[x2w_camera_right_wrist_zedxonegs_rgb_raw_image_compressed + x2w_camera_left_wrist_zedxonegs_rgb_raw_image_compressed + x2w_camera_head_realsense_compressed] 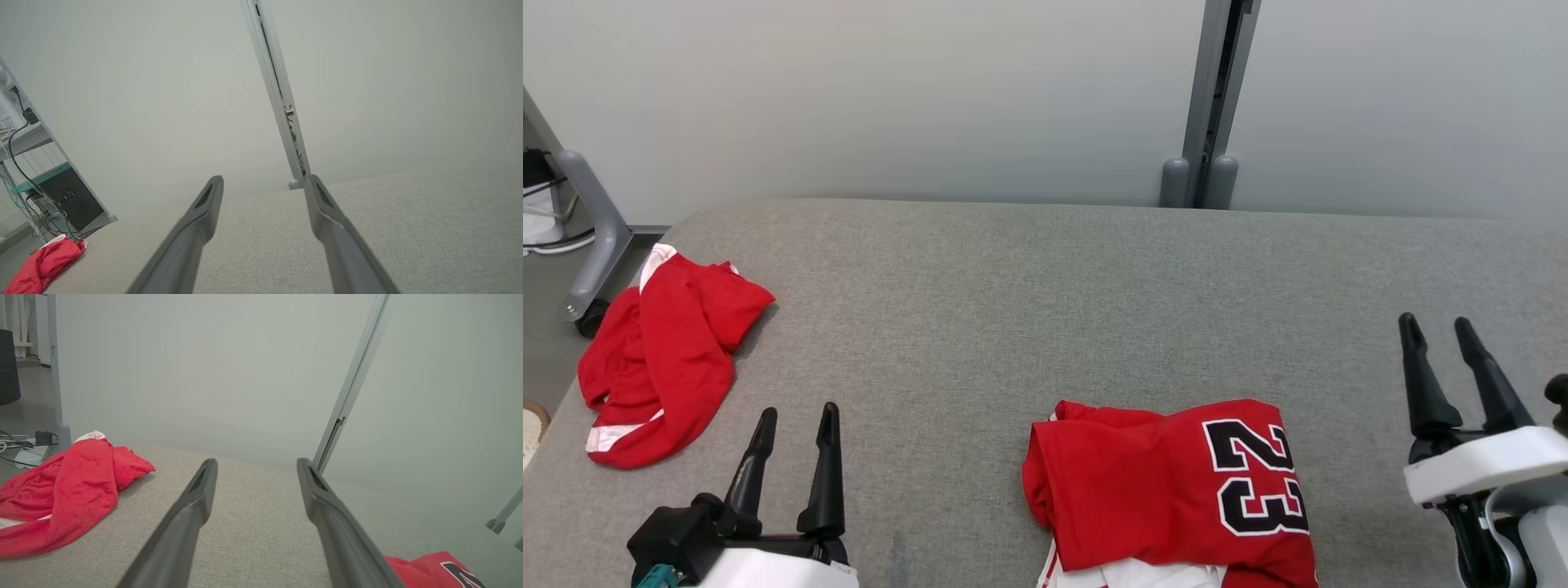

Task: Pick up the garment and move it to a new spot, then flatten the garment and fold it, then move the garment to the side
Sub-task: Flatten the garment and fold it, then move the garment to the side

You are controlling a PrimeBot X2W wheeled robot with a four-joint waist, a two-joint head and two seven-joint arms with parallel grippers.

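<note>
- Red jersey (pixel 1176 482) with a black "23" is lying folded on the grey fabric tabletop (pixel 1045 286), at the near edge and a little right of centre; we are seeing a strip of white cloth showing under its near edge.
- We are holding our left gripper (pixel 798 410) above the tabletop to the jersey's left, its two fingers spread apart and gripping nothing.
- In the left wrist view, a corner of the jersey (pixel 429 567) is peeking out just beside the left gripper (pixel 256 461).
- We are holding our right gripper (pixel 1435 321) to the jersey's right, fingers likewise apart and empty; in its own wrist view the right gripper (pixel 264 177) is pointing over bare tabletop.
- A crumpled red garment (pixel 662 359) with white trim is sitting at the table's far left edge, well apart from the jersey.
- A grey post (pixel 1213 98) is standing against the pale wall behind the table.
</note>
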